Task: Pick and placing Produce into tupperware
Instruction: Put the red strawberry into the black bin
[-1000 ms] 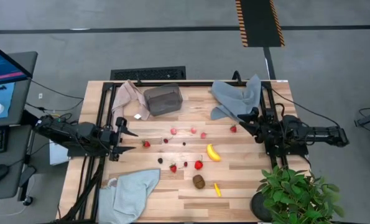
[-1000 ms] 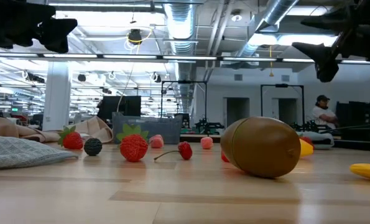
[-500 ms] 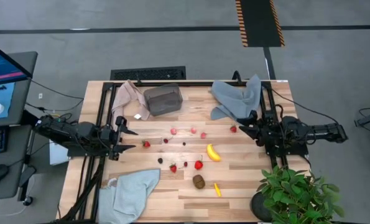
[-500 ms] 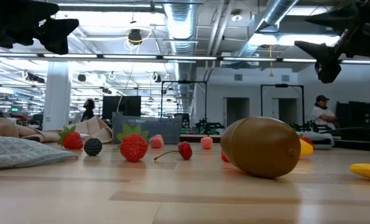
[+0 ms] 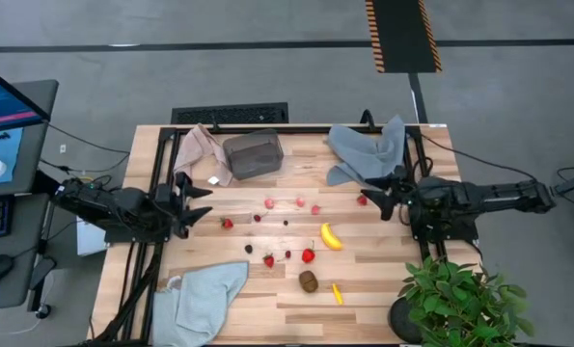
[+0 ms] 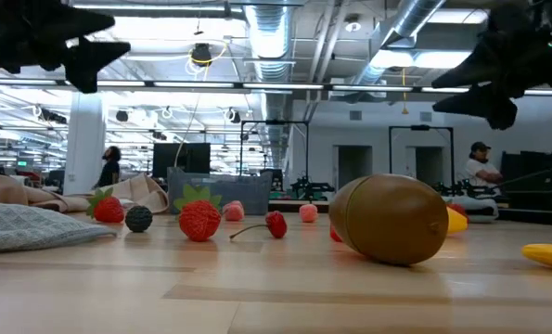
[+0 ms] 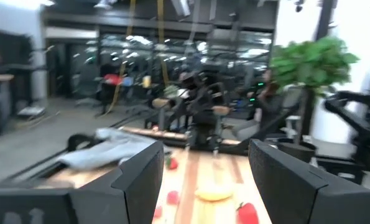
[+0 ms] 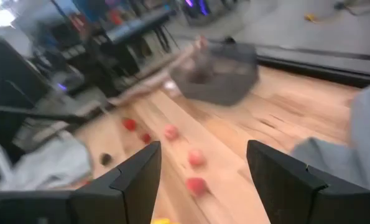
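Left gripper (image 5: pixel 198 204) at table's left edge, fingers apart, empty. Right gripper (image 5: pixel 378 197) at right edge, fingers apart, just beside a strawberry (image 5: pixel 362 200). Tupperware (image 5: pixel 253 154) far left-centre; banana (image 5: pixel 331 236), kiwi (image 5: pixel 309 280) mid-table.

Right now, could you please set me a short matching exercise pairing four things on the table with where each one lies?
Things:
1. tupperware
2. banana
3. kiwi
4. potted plant

Places:
A. beside the right arm's base, at the table's corner
B. next to the beige-pink cloth
C. mid-table, between the right gripper and the left gripper
D. close to the small yellow piece

Pairs: 1-B, 2-C, 3-D, 4-A
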Robot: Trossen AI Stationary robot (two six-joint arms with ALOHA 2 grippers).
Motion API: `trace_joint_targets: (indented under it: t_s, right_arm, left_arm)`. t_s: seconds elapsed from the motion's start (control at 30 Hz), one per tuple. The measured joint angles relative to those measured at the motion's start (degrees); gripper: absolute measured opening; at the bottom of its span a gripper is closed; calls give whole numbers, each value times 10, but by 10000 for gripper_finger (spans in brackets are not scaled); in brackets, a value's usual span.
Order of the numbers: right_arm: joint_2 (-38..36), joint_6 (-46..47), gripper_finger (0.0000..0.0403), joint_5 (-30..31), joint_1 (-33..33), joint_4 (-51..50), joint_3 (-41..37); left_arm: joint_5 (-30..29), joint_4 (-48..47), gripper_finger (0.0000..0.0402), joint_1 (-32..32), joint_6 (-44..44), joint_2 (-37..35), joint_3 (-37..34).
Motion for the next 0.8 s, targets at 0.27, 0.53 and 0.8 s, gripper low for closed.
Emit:
trace_joint_targets:
  t_s: [0.27, 0.53, 0.8]
  right_arm:
    - [158, 28, 260, 31, -1, -149, 134]
    - [257, 58, 260, 23, -1, -225, 159]
    - [323, 91, 260, 17, -1, -248, 159]
  left_arm:
    - [-44, -30, 226, 0, -46, 0, 0]
    - [-44, -30, 226, 0, -49, 0, 1]
    - [-44, -31, 226, 0, -55, 0, 1]
